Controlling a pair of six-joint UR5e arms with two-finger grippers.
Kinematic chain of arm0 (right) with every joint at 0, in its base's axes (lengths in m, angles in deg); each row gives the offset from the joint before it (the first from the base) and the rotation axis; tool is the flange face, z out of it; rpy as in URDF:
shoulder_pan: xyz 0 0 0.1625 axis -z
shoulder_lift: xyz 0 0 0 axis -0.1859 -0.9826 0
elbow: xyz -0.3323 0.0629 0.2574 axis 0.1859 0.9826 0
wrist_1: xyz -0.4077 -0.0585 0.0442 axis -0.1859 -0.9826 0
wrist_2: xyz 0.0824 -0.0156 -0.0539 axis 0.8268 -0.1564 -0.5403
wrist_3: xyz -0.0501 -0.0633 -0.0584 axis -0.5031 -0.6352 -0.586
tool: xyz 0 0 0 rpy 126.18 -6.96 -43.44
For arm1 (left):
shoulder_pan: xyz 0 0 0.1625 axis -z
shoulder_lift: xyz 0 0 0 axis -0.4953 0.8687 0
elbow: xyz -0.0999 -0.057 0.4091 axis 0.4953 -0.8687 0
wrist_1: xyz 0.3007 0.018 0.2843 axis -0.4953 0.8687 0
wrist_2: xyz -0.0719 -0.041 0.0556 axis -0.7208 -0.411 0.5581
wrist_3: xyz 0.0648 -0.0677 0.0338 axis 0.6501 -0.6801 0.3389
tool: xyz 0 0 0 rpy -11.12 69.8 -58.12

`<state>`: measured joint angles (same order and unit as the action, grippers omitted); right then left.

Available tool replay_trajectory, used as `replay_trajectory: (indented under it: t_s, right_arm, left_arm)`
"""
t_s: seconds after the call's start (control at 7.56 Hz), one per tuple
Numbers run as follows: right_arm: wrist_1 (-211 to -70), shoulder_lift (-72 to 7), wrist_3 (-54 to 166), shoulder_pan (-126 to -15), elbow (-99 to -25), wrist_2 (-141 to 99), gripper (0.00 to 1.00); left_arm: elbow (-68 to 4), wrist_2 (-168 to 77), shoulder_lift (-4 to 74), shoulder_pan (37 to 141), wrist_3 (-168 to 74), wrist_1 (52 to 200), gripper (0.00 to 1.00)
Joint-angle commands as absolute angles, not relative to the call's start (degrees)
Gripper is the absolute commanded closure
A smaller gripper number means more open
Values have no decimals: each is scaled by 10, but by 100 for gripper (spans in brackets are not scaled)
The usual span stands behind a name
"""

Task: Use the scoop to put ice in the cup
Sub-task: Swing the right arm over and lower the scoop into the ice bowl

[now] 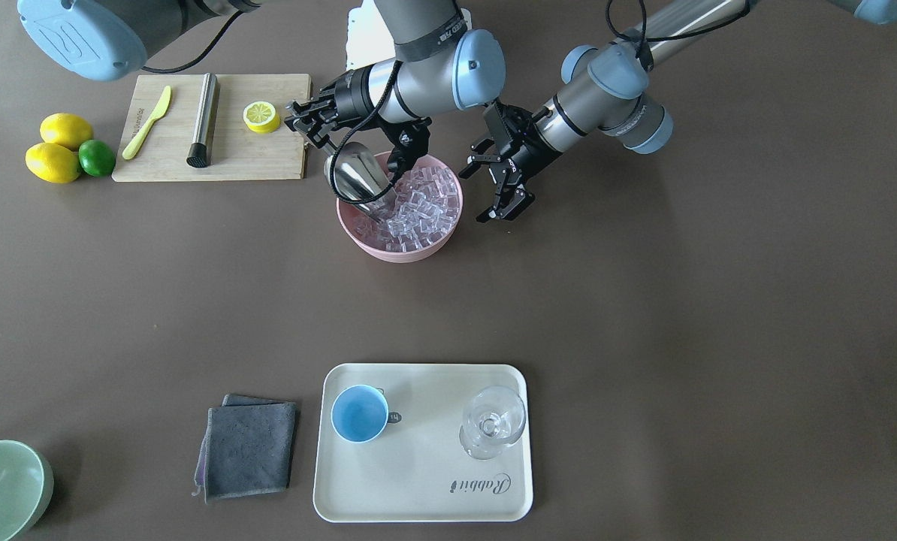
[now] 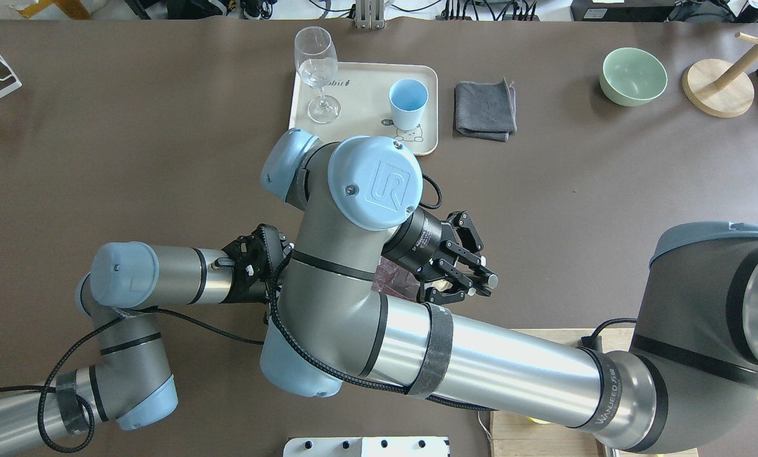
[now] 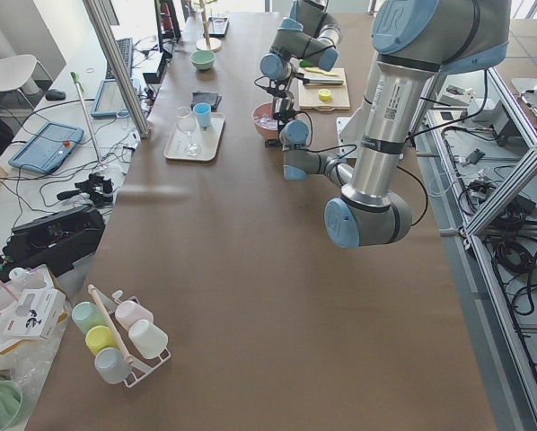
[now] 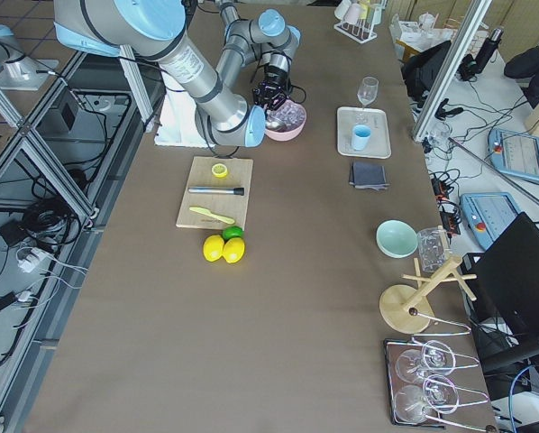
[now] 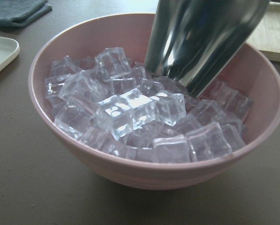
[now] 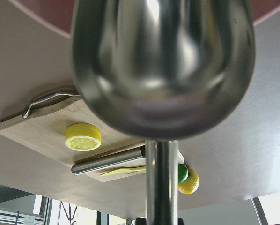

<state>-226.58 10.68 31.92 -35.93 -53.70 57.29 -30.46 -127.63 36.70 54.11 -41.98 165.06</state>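
Right claw (image 1: 306,124) is clenched on the thin rod handle of the scoop (image 1: 354,174). The scoop is polished steel with a deep rounded trough, tilted steeply, its lower end dug into the ice (image 1: 418,207). I can't tell if any cubes are inside the trough.

The ice is a heap of clear, glassy cubes with softened edges, filling a matte pink round bowl (image 1: 400,252) to about rim height. The scoop enters on the bowl's cutting-board side.

Left claw (image 1: 488,191) is released, fingers spread and nothing in them. It hangs just beside the bowl on the opposite side from the scoop, not touching it.

The cup (image 1: 360,413) is small, round and light blue with a smooth wall and a dark tag at its side. It stands upright on a cream rounded-rectangle tray (image 1: 418,481), well apart from the bowl, across the brown matte tabletop (image 1: 644,315). No ice visible in it. A clear stemmed glass (image 1: 492,422) stands on the same tray, apart from the cup.

Beside the tray lies a folded grey cloth (image 1: 247,448) with a fuzzy texture.

The wooden cutting board (image 1: 268,158) sits near the bowl and carries a lemon half (image 1: 261,116), a brushed steel cylinder (image 1: 204,119) with a black end, and a pale yellow-green knife (image 1: 148,122).
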Motion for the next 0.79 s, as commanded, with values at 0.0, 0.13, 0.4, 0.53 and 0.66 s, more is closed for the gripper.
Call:
replay_trajectory:
  t_s: [0.0,0.13,0.4,0.53,0.66]
  right_arm:
    - [-2215,78,319,-358,-563,572,100]
    - [-2200,55,319,-358,-594,568,100]
    - [-2174,25,319,-358,-633,561,100]
    - [-2161,19,319,-358,-634,561,100]
    - [-2146,13,319,-358,-634,558,100]
  left_arm:
    - [-303,-1276,368,542,-435,1658,2]
    - [-303,-1276,370,542,-435,1658,2]
    - [-301,-1276,372,542,-435,1659,2]
    - [-301,-1276,372,542,-435,1659,2]
    - [-300,-1276,373,542,-435,1658,2]
